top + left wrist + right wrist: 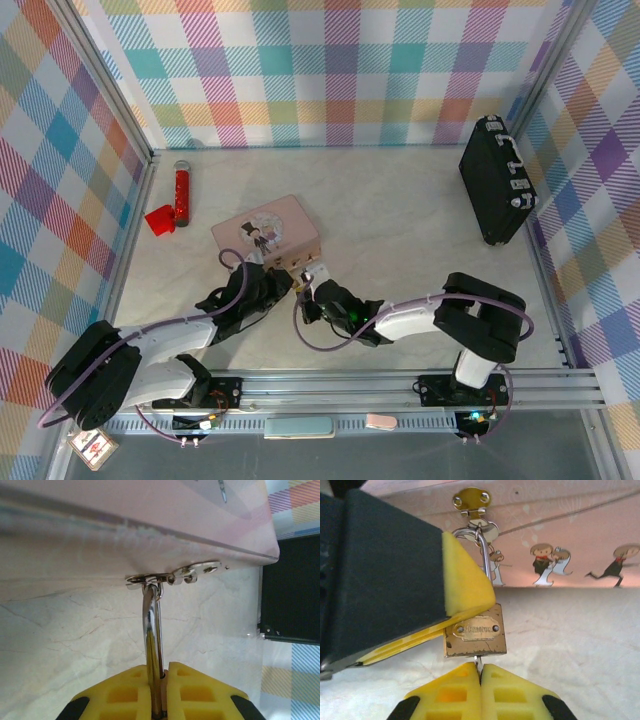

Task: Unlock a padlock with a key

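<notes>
Padlock (476,631): small brass body on the pink box (268,232), hooked to the hasp (471,501) on the box's side facing the arms.
Long axis: ran straight out from that side wall, with the shackle (485,555) end toward the box and the keyhole end pointing away from it, right at the right gripper (480,669).
Shackle: thin silvery loop, threaded through the hasp ring. Honestly couldn't tell if it was latched or popped.
Key (478,661): only a silvery sliver showed at the padlock's end farthest from the box. It sat in line with the padlock's axis, tip pointing into the body and on toward the box.
Left gripper (158,670): yellow fingers were clamped on the padlock's shackle, coming in across its axis.
Right gripper: fingers were pinched tight together on the key's head, just beyond the padlock on the side away from the box.
Table (400,220): pale and marbled, with the box lying flat on it.
Red tube (182,193): lay a bit off the box's far left corner, not touching it.
Black case (497,180): well apart from the box, off to its right.
</notes>
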